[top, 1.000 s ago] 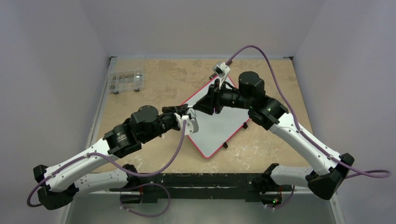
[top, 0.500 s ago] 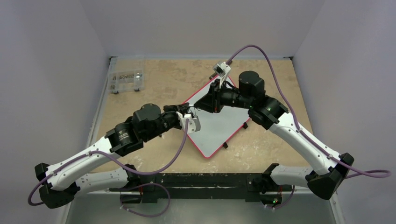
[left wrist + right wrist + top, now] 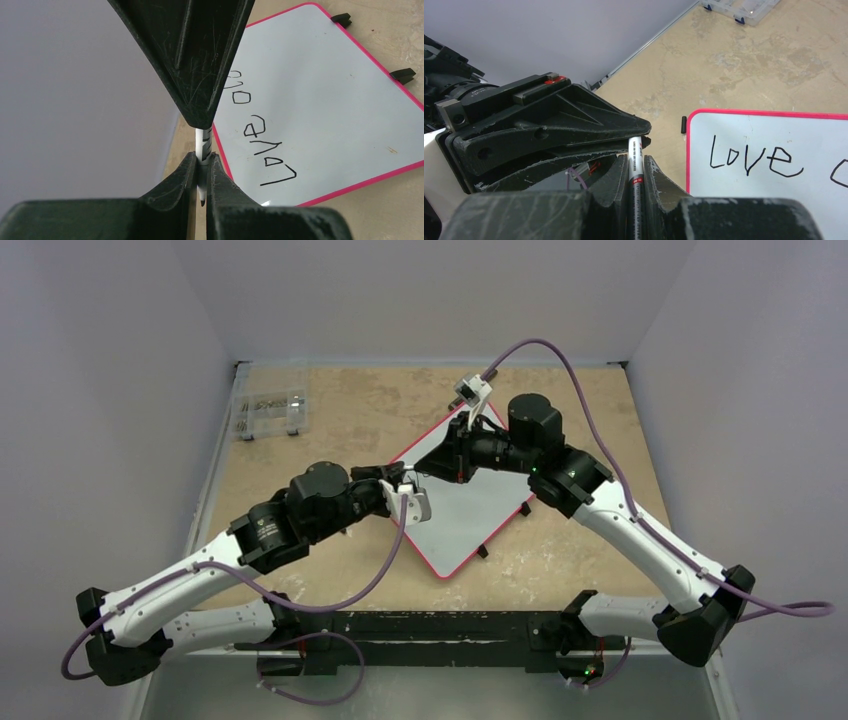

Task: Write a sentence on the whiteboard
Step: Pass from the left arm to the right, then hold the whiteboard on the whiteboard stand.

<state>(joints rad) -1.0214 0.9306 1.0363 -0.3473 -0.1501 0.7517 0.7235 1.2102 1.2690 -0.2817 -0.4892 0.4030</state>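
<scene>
The whiteboard [image 3: 470, 515] lies flat at mid-table, white with a red-pink rim. It also shows in the left wrist view [image 3: 320, 100] and the right wrist view [image 3: 774, 140]. Of the sentence, "Love" [image 3: 754, 159] and the start of a second word [image 3: 241, 90] show. A white marker [image 3: 204, 145] with a black tip is held in the air beside the board's left corner. My left gripper [image 3: 202, 159] is shut on its tip end. My right gripper [image 3: 636, 162] is shut on its barrel [image 3: 635, 150]. The two grippers meet nose to nose [image 3: 415, 475].
A clear plastic box [image 3: 268, 412] stands at the table's far left. Small black clips [image 3: 402, 75] stick out along the whiteboard's edges. Grey walls close in the table on three sides.
My left arm has barely moved, its gripper still shut on the marker's tip end. The right gripper has closed on its barrel.
</scene>
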